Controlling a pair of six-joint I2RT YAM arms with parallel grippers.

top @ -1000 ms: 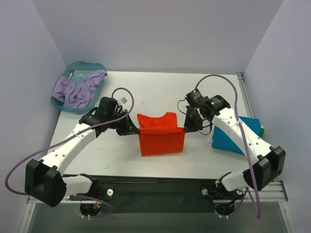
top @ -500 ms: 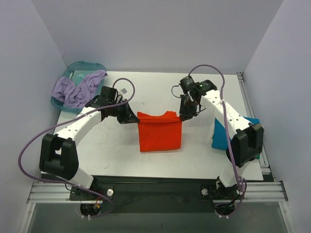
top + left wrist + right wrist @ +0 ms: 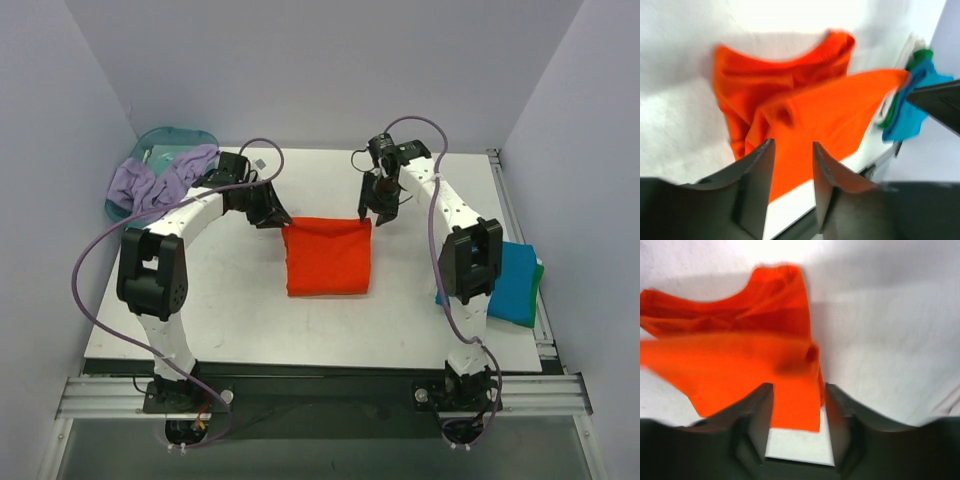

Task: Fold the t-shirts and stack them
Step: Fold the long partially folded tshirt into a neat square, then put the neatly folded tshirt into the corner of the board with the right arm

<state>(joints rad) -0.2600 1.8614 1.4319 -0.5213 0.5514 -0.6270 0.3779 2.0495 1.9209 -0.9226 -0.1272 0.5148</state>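
The left fingers (image 3: 756,185) are standing parted, released and gripping nothing. The right fingers (image 3: 755,422) are standing likewise. Both pairs are hovering just beside the far corners of the orange-red t-shirt (image 3: 328,258), which is lying folded mid-worktop (image 3: 240,310). The teal-blue t-shirt (image 3: 515,285) is resting folded on the green t-shirt (image 3: 539,270) at the right edge.

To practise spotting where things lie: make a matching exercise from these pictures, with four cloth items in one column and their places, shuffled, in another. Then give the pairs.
Things:
1 orange t-shirt
2 blue t-shirt
3 purple cloth
4 green t-shirt

Places:
a in the basin at the far left corner
b middle of the table
c top of the stack at the table's right edge
d under the blue one, only its edge showing

Pairs: 1-b, 2-c, 3-a, 4-d
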